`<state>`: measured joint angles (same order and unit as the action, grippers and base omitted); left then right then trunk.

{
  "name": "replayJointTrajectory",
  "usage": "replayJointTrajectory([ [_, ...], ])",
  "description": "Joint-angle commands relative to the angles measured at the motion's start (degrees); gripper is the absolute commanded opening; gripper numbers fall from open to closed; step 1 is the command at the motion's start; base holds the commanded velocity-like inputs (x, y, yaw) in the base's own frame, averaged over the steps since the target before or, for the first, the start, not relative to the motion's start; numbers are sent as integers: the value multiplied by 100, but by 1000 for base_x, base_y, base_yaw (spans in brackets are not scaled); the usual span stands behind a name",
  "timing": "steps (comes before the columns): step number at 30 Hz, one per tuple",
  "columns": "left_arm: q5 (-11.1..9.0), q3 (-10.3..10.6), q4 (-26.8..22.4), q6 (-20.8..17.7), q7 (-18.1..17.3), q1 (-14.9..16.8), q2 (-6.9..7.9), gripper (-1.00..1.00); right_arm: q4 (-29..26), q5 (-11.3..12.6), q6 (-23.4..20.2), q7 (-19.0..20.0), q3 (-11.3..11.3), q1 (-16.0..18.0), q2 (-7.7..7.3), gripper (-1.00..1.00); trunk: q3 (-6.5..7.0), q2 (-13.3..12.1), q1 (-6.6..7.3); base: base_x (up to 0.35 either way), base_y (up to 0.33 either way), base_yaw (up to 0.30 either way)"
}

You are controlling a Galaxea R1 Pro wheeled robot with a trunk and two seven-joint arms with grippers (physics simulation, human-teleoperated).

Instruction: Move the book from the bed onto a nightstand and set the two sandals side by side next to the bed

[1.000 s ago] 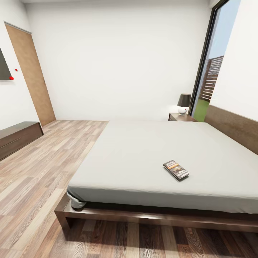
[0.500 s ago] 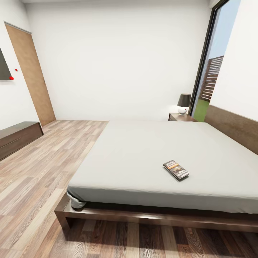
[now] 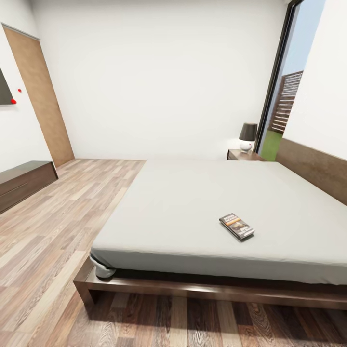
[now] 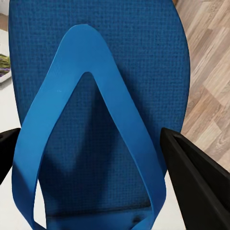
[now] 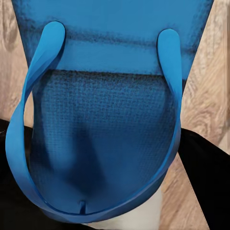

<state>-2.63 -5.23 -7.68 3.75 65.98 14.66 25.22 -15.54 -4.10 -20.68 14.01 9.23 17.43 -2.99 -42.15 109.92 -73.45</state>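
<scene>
Nearest, each wrist camera looks straight onto a bright blue sandal. In the left wrist view, the left gripper (image 4: 96, 167) has a black finger (image 4: 191, 182) on either side of the left-hand sandal (image 4: 103, 62), whose textured sole and V-shaped blue strap lie between them; the fingers look pressed against the sole's edges, so the claw appears clenched on it. In the right wrist view, the right gripper (image 5: 103, 191) likewise shows dark fingers (image 5: 203, 167) flanking the right-hand sandal (image 5: 108, 62), its looped strap curving across the sole, and appears to be grasping it. Wood floor shows behind both.

From the head camera, wood-plank floor (image 3: 53, 226) runs along the near edge and off to the left. Beyond it stands the bed (image 3: 193, 193), a flat pale grey mattress on a dark brown frame, with its headboard (image 3: 313, 168) along the right. The book (image 3: 236, 226) lies flat on the mattress, near the bed's near edge and right of centre. At the left sits a long dark bench-like cabinet (image 3: 24, 183). Farther back, at the bed's far right corner, the nightstand (image 3: 243, 155) carries a lamp (image 3: 247, 137) with a dark shade. A wooden door (image 3: 43, 101) stands in the left wall, and a tall window (image 3: 284, 96) at the far right.
</scene>
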Motion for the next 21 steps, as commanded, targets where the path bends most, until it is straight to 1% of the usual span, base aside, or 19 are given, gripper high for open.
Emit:
replayJointTrajectory([
  [1, -21, -6, -6, 39, 2, 1, 0, -100, -96, -46, -42, 33, 13, 10, -10, -100, -15, 3, 1, 0, 0, 0],
  [5, -13, -5, -6, 42, -4, 1, 0, -100, -202, -52, -59, 32, 10, 41, -37, -100, -53, 3, 1, 0, 0, 0],
  [9, -10, -4, -6, 34, 0, 1, 0, -100, -242, -51, -60, 38, 9, 86, -126, -100, -91, 3, 1, 0, 0, 0],
  [14, -10, -4, -6, 24, 8, 1, -6, -100, -253, -50, -62, 40, 8, 105, -176, -100, -137, 3, 1, 0, 0, 0],
  [21, -3, -4, -6, 7, 6, 1, 3, -100, -256, -78, -86, 46, 8, 156, -194, -100, -308, 283, -153, 0, 0, 0],
])
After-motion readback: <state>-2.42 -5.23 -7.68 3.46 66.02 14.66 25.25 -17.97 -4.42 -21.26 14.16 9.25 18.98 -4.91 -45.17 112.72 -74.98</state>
